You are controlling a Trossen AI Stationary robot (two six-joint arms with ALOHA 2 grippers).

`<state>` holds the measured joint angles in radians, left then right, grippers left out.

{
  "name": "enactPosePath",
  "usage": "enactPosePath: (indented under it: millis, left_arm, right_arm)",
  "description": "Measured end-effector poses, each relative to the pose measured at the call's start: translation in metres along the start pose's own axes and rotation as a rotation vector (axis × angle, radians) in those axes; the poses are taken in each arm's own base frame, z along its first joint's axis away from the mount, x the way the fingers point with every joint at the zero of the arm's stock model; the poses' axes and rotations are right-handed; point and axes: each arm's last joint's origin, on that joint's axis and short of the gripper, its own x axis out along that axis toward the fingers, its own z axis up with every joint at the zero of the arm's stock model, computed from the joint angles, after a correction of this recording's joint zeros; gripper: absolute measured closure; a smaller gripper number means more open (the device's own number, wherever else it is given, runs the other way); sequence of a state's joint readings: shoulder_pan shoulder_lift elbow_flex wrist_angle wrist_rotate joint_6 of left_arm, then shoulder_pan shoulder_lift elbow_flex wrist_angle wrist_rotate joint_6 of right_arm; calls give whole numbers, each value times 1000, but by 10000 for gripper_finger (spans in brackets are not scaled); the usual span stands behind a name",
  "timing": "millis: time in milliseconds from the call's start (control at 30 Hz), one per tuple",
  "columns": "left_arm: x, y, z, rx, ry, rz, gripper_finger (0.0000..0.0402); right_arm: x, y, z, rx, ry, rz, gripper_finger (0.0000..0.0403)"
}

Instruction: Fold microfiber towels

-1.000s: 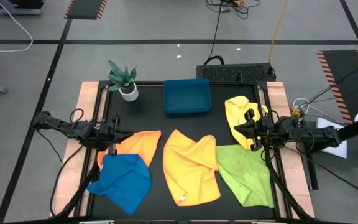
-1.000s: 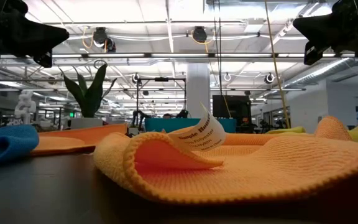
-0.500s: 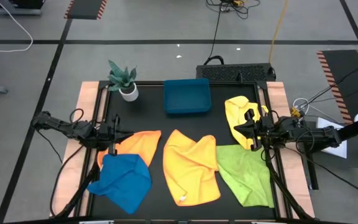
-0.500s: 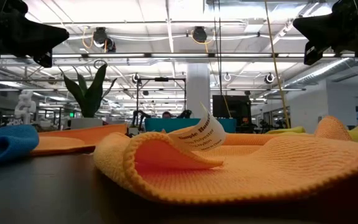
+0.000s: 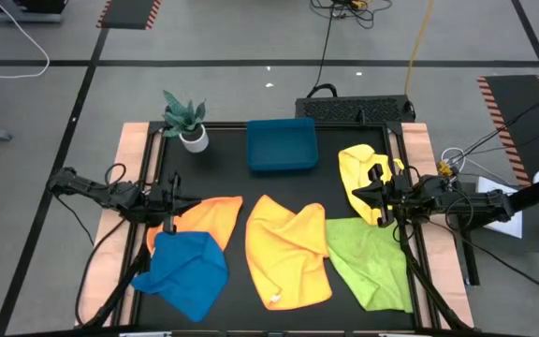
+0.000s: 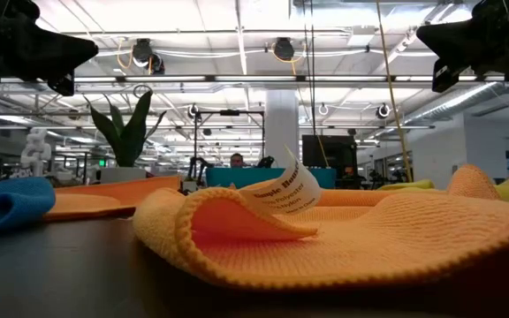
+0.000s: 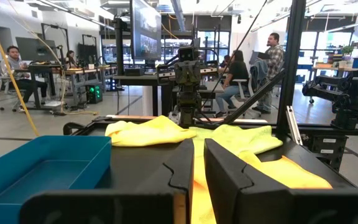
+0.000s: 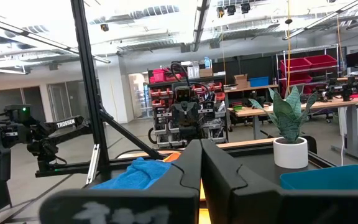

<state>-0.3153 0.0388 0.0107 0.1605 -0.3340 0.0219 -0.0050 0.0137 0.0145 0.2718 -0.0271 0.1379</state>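
Five towels lie flat or rumpled on the black table. An orange one [image 5: 215, 211] lies at the left with a blue one [image 5: 187, 271] partly over its near part. A larger orange one [image 5: 288, 251] is in the middle, a lime green one [image 5: 371, 257] is near right, and a yellow one [image 5: 361, 168] is bunched at the far right. My left gripper [image 5: 190, 200] is slightly open and hovers over the left orange towel. My right gripper [image 5: 356, 194] is shut and hovers at the yellow towel's near edge. In the low view both grippers hang high above the table, left [image 6: 73, 55] and right [image 6: 431, 40].
A teal-blue tray [image 5: 282, 145] stands at the far middle and a small potted plant [image 5: 187, 120] at the far left. The middle towel's near corner, with a white label [image 6: 281, 190], curls up close to the low camera. People sit and stand in the room beyond.
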Motion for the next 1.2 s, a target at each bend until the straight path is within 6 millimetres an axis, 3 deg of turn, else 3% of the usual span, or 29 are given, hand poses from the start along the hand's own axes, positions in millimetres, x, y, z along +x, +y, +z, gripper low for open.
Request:
enactPosePath:
  millis: [1200]
  left_arm:
    - [0, 0, 3, -46, -27, 0, 360]
  right_arm:
    - [0, 0, 0, 0, 0, 0, 403]
